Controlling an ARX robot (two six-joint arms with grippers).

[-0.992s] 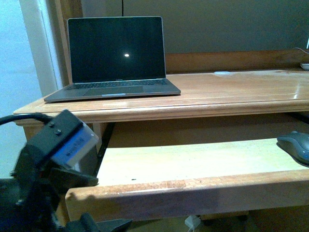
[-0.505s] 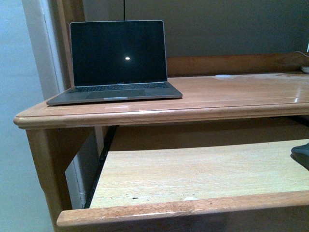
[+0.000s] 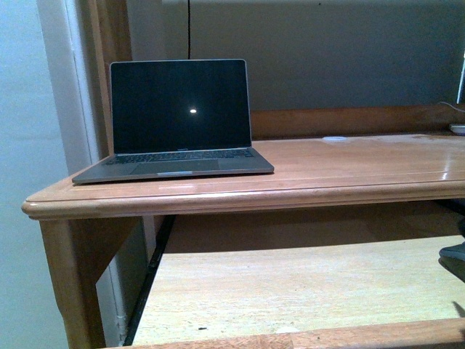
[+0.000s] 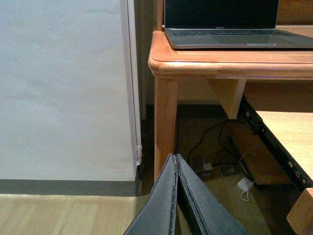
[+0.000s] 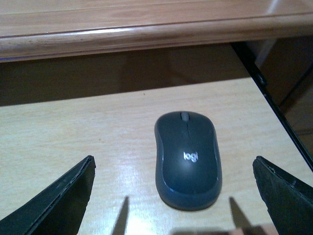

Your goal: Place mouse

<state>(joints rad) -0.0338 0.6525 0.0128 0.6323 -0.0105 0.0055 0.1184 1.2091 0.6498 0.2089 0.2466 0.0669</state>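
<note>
The mouse (image 5: 188, 159) is dark grey-black, domed, with a logo on its top. It lies on the pale wooden pull-out shelf (image 5: 73, 132) under the desk edge. My right gripper (image 5: 173, 159) is open; its fingers (image 5: 58, 200) stand wide apart on either side of the mouse, not touching it. In the front view only a dark shape (image 3: 453, 253) shows at the shelf's far right edge; I cannot tell whether it is the mouse. My left gripper (image 4: 175, 157) is shut and empty, low beside the desk leg (image 4: 165, 122). Neither arm shows clearly in the front view.
An open laptop (image 3: 178, 120) with a dark screen stands on the desk top (image 3: 349, 163) at the left; a small white disc (image 3: 335, 138) lies further back. The shelf's black rail (image 5: 274, 103) runs beside the mouse. Cables and a white adapter (image 4: 243, 185) lie on the floor under the desk.
The front view has shifted upward. My left arm has dropped out of it at the lower left. The mouse has slid almost out of that view at the right edge.
</note>
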